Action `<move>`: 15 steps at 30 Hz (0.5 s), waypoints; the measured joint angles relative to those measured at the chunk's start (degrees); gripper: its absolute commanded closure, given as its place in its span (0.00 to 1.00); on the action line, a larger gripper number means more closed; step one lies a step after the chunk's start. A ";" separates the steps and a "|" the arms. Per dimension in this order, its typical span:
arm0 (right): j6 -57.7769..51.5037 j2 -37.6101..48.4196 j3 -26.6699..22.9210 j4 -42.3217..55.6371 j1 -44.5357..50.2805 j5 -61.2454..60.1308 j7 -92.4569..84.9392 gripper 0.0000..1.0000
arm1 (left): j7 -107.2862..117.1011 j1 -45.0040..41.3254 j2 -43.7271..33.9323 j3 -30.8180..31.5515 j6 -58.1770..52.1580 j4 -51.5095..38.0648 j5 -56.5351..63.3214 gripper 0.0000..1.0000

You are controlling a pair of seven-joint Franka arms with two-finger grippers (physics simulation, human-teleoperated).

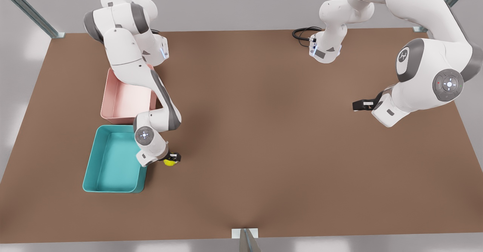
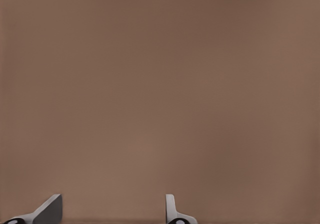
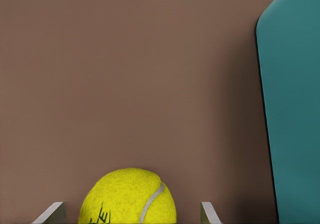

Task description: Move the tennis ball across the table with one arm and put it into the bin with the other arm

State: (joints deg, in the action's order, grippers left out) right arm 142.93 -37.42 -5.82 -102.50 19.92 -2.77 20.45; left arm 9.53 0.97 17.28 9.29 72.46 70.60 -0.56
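Your right gripper (image 1: 173, 160) is down at the counter (image 1: 264, 139), just beside the near right corner of the teal bin (image 1: 113, 160) as the front view shows it. The tennis ball (image 1: 169, 163) sits between its jaws. In the right wrist view the ball (image 3: 129, 196) fills the middle of the gap, with a fingertip (image 3: 50, 213) on one side and the other on the opposite side. A sliver of counter shows on each side, so the jaws look spread a little wider than the ball and not yet pressing on it. Whether the ball is resting on the counter or lifted you cannot tell.

The bin wall (image 3: 292, 108) stands close alongside. Behind the teal bin, farther from the camera, is a pink tray (image 1: 126, 99), partly covered by the arm.

Your left gripper (image 1: 360, 105) waits well apart on the front view's right, over bare counter (image 2: 160, 83), its jaws parted and holding nothing.

Risks from here, as a judgement:
- If the jaws close off centre, the round ball may squirt out and roll away across the flat counter.
- If you lift before the grip is firm, it may drop outside the bin.
- A low carry could knock the ball or a fingertip against the bin wall.
- A swing too far could drop it in the pink tray instead.
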 measured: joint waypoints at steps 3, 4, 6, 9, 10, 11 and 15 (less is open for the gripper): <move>0.58 -0.45 0.02 -0.51 -0.04 -0.02 0.39 0.00 | 0.44 0.06 0.01 0.00 0.00 0.00 -0.02 0.00; 0.72 -0.65 0.02 -0.56 -0.05 -0.02 0.51 0.00 | 0.57 0.08 0.02 0.00 0.00 0.00 -0.02 0.00; 0.93 -1.01 0.01 -0.64 -0.05 -0.03 0.72 0.00 | 0.82 0.09 -0.04 0.00 -0.04 0.00 -0.02 0.00; 1.11 -1.38 0.01 -0.78 0.05 -0.03 1.00 0.00 | 1.13 0.09 0.01 0.00 -0.09 0.00 -0.03 0.00; 1.15 -1.43 0.01 -0.87 0.09 -0.03 1.08 0.00 | 1.23 0.08 0.08 0.00 -0.10 0.00 -0.03 0.00; 1.19 -1.46 0.02 -0.92 0.11 -0.03 1.15 0.00 | 1.32 0.08 0.14 0.00 -0.09 0.00 -0.02 0.00; 1.27 -1.62 0.02 -0.97 0.18 -0.03 1.42 0.00 | 1.63 0.06 0.18 0.00 -0.12 0.00 0.00 0.00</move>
State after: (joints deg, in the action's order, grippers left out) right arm 144.20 -39.04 -5.80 -103.47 20.10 -2.81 21.87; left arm 11.16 1.02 17.46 9.29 72.33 70.60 -0.55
